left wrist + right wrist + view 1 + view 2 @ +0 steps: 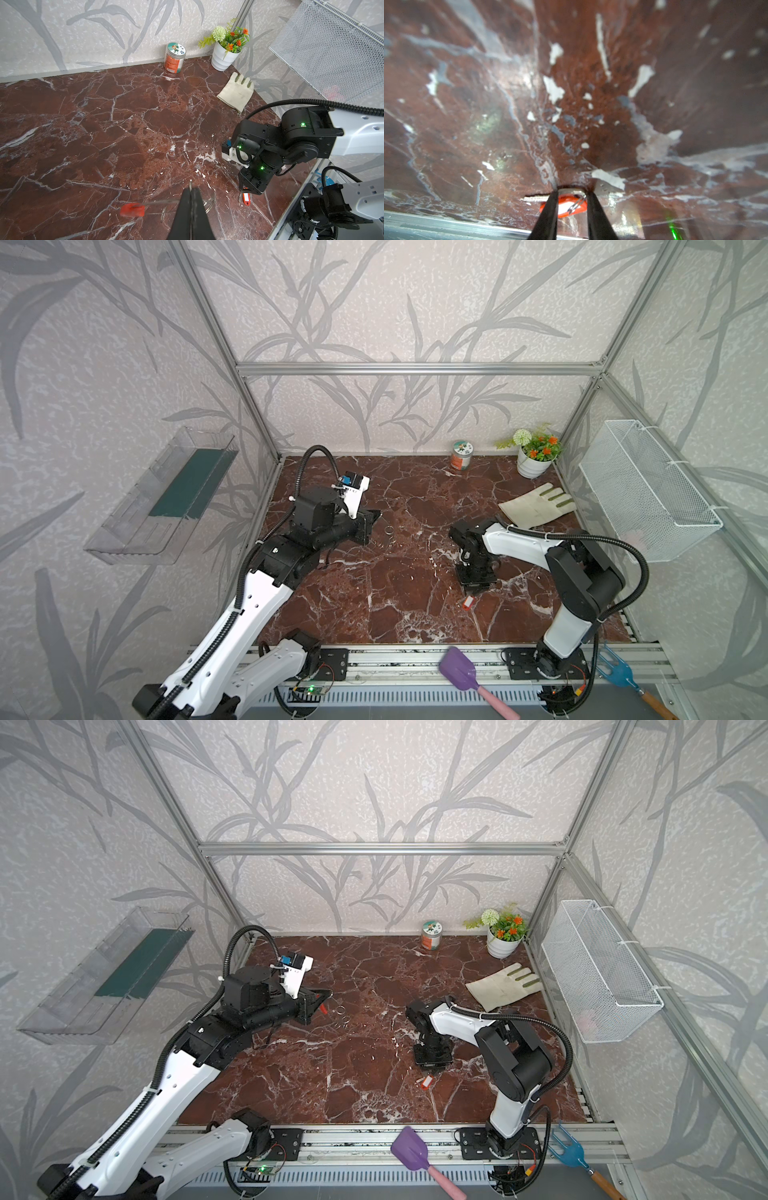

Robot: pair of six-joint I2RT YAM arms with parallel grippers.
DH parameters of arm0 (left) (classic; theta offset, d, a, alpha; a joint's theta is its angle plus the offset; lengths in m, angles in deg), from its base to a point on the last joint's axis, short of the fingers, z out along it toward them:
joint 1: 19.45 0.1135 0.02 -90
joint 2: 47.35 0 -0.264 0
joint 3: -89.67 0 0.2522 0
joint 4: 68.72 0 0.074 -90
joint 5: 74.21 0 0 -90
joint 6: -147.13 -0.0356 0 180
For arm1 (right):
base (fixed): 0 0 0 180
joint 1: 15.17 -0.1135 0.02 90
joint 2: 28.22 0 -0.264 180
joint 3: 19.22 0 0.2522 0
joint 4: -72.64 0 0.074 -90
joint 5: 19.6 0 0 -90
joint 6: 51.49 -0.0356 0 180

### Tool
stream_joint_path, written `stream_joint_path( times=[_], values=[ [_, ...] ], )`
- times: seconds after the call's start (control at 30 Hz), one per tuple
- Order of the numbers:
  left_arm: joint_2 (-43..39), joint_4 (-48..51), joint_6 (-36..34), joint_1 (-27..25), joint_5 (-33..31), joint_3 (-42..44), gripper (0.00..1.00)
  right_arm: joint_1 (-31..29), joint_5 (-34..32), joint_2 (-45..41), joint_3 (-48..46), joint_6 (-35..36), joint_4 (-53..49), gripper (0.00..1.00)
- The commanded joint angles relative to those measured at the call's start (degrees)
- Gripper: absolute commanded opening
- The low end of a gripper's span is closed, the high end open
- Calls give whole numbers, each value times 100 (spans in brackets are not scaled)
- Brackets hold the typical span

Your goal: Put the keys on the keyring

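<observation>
My left gripper (191, 190) is shut on the keyring (158, 202), a thin silvery band whose red section (132, 209) sticks out to one side. In both top views this gripper (374, 516) hovers over the left middle of the table. The keys, a red-orange tag with a white label (564, 204) and a metal key (536, 198), lie flat on the marble. My right gripper (572, 193) points down over them, jaws apart, one finger either side of the tag's small ring. In a top view the tag (468, 603) shows just in front of that gripper (476, 587).
Small split rings (388, 531) hang by the left gripper. A jar (460, 455), a flower pot (532, 462) and a glove (536, 506) are at the back right. A wire basket (648, 493) hangs on the right wall. A purple spatula (461, 672) lies on the front rail.
</observation>
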Motion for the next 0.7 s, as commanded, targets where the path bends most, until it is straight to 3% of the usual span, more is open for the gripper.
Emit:
stream_joint_path(
  times=[0.0,0.13,0.4,0.67],
  values=[
    [-82,-106,-92,-6,-54,47,0,-2,-97,-126,58,-80,-128,23],
    [-73,-115,-110,-1,-50,55,0,5,-152,-198,70,-72,-168,24],
    [-64,-108,-117,0,-63,42,0,10,-109,-196,95,-63,-190,39],
    [-38,-119,-110,0,-52,38,0,13,-155,-247,122,-79,-249,35]
  ],
)
